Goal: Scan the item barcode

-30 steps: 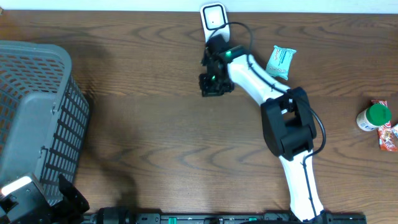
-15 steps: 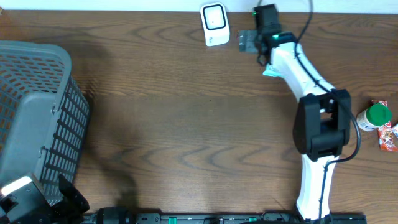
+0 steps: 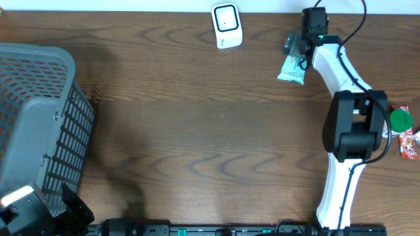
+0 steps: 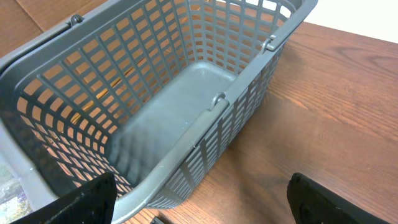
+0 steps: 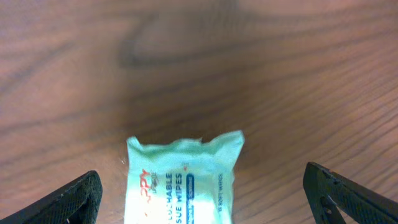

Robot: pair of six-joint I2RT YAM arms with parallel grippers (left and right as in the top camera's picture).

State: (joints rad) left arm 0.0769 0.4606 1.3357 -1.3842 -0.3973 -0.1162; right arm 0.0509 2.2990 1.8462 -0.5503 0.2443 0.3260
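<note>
Item: the pale green wipes pack (image 3: 291, 69) lies flat on the counter (image 3: 197, 131) near its far edge. It is to the right of the scanner (image 3: 226, 25) and apart from it.
Right gripper: the right gripper (image 3: 296, 47) hangs over the pack's far end. Its fingers are spread wide, one on either side of the pack in the wrist view, and it holds nothing.
Left gripper: the left gripper (image 4: 202, 186) is also wide open and empty, above the grey basket (image 4: 186, 93) at the near left corner.
Done: nothing that shows; the pack is neither lifted nor turned toward the scanner.
Left to do: as I judge it, close on the pack, lift it, carry it to the scanner and present the barcode.
Nearby: a green-capped bottle (image 3: 398, 122) and a red packet (image 3: 409, 145) sit at the right edge, well apart from the pack.
Hard to make out: no barcode shows on the upper face. The wrist view cuts off the pack's near half, and its print is blurred. From overhead the gripper covers the pack's top end. The red packet runs out of frame.
</note>
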